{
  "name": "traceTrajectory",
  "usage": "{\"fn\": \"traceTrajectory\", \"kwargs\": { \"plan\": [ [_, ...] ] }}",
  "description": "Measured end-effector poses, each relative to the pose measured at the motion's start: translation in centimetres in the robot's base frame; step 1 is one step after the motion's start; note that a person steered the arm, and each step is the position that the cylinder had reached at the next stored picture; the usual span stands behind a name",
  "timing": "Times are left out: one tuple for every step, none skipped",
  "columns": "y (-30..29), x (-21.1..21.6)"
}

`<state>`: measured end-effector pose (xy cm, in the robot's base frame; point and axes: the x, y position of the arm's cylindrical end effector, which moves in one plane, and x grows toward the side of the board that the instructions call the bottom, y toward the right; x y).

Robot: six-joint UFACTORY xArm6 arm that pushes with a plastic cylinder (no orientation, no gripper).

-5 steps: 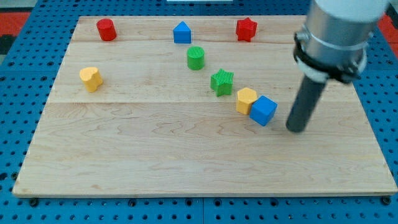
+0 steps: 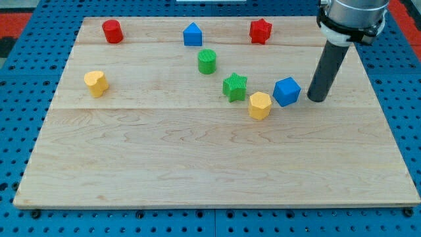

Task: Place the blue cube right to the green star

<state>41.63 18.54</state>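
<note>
The blue cube (image 2: 287, 91) sits on the wooden board (image 2: 197, 164), right of centre. The green star (image 2: 234, 86) lies to its left, with a gap between them. A yellow hexagonal block (image 2: 260, 105) sits just below that gap, close to both the star and the cube. My tip (image 2: 317, 99) is down at the board, just right of the blue cube and slightly below its middle, a small gap away.
A green cylinder (image 2: 207, 61) stands up-left of the star. A blue house-shaped block (image 2: 192, 34), a red cylinder (image 2: 112, 31) and a red star (image 2: 260, 30) line the top. A yellow heart-like block (image 2: 97, 83) is at the left.
The blue cube has moved up and slightly right, away from the yellow hexagon, which stayed where it was. My tip has moved up, from lower right of the cube to its right side.
</note>
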Motion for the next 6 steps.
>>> {"fn": "traceTrajectory", "kwargs": {
  "plan": [
    [0.7, 2.2],
    [-4.8, 3.1],
    [-5.9, 1.9],
    [-5.0, 0.2],
    [-5.1, 0.2],
    [-5.1, 0.2]
  ]
}}
